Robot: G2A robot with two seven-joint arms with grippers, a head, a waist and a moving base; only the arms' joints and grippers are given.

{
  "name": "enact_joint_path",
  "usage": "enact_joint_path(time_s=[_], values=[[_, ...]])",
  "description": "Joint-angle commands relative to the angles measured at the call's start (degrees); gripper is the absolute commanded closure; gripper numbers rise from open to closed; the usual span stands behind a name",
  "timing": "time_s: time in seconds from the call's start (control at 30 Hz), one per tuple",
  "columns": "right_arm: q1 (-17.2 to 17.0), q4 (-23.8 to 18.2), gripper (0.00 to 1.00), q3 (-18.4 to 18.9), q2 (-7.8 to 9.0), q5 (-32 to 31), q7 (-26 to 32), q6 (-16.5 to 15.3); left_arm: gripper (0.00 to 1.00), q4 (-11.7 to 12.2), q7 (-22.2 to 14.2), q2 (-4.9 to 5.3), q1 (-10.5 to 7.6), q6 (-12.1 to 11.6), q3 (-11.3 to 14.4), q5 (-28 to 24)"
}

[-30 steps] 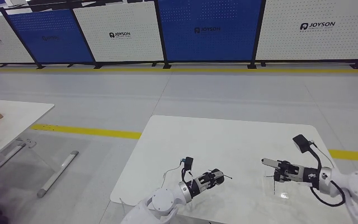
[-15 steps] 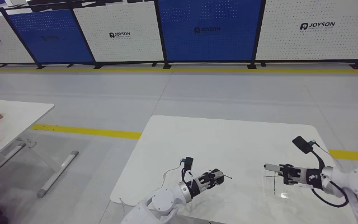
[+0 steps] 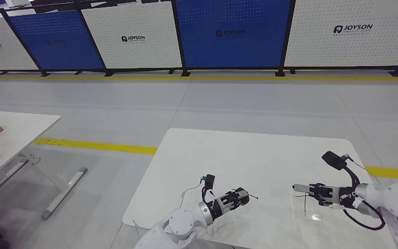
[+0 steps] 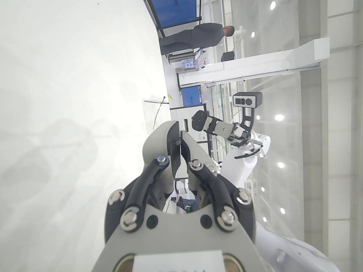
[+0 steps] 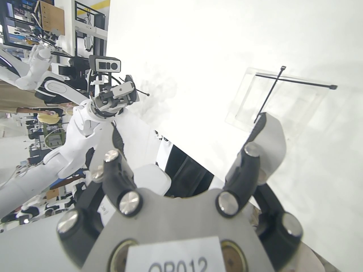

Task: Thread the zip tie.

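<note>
- When you look at the top view, you find the left gripper [image 3: 241, 198] in the lower middle of the frame, over the near part of the white table [image 3: 249, 155].
- Its fingers [image 4: 158, 140] are pressed together, and they pinch a black zip tie [image 5: 144, 94]. The thin strap sticks out from between them toward the right of the top view.
- You see the right gripper [image 3: 300, 187] at the lower right of the top view. It points to the left of the frame and is well apart from the left gripper.
- Its fingers are spread wide and they grasp nothing. In the right wrist view, one finger [image 5: 268, 131] is just beside the end of a strap.
- Two other zip ties [image 5: 295, 81] lie crossed, one over the other, on a clear tray [image 5: 297, 106].
- You find this tray flat on the table, near the right gripper, in the lower right of the top view.
</note>
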Motion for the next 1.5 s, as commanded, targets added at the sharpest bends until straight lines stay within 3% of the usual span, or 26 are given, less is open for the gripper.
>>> enact_joint_path(time_s=[0.0,0.2,0.67,0.87,1.33,1.47], values=[[-0.67,-0.53,0.00,-0.39,0.06,-2.37,-2.14,0.02,1.00,0.00,0.00,0.00,0.00,0.00,0.00,0.00],[0.01,-2.82,0.00,-2.77,0.55,-10.57,1.25,6.78,1.00,0.00,0.00,0.00,0.00,0.00,0.00,0.00],[0.36,-3.35,0.00,-4.83,0.44,-11.17,0.53,4.74,1.00,0.00,0.00,0.00,0.00,0.00,0.00,0.00],[2.14,-2.15,0.00,-7.67,0.23,-16.82,1.96,6.80,1.00,0.00,0.00,0.00,0.00,0.00,0.00,0.00],[2.67,-1.23,0.00,-9.52,-0.46,-17.32,0.90,5.68,1.00,0.00,0.00,0.00,0.00,0.00,0.00,0.00],[3.61,0.16,0.00,-11.01,-0.71,-18.87,1.36,6.80,1.00,0.00,0.00,0.00,0.00,0.00,0.00,0.00]])
